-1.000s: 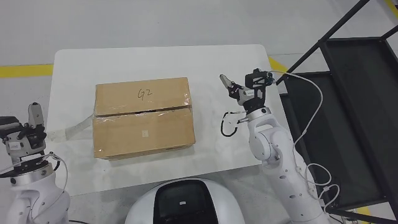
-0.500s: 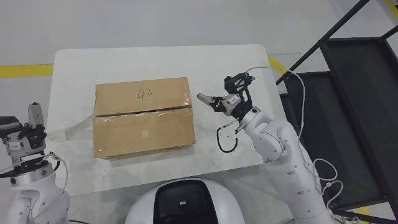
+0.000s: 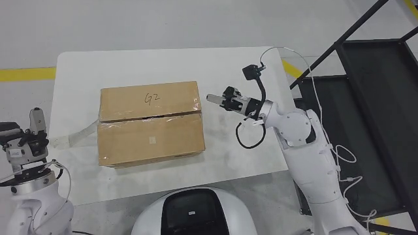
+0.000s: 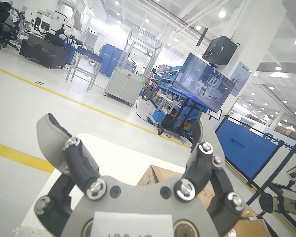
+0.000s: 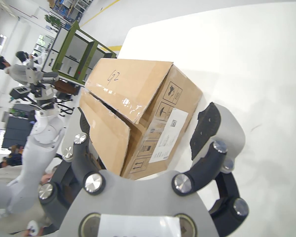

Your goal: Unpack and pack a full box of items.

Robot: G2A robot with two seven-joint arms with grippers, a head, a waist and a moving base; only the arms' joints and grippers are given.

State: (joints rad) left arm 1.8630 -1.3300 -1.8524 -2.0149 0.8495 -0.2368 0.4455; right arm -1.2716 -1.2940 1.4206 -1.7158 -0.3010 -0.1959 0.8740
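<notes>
A brown cardboard box (image 3: 150,124) marked by hand on its lid lies in the middle of the white table (image 3: 163,65). Its top flaps meet under glossy clear tape, and the seam gapes a little at the right end (image 5: 128,114). My right gripper (image 3: 212,98) hovers level just off that end, open, its fingers (image 5: 207,127) standing either side of the box's labelled end face without touching it. My left gripper (image 3: 25,130) is held off the table's left edge, open and empty, pointing upward. The box's corner (image 4: 157,176) shows past the left gripper (image 4: 128,127).
A loose strip of clear tape (image 3: 78,134) trails from the box's left end across the table. A black metal rack (image 3: 372,104) stands close on the right behind my right arm. Bare table lies beyond and in front of the box.
My right arm has swung its gripper leftward and turned it level, bringing it up to the box's right end. The left arm and the box have stayed put.
</notes>
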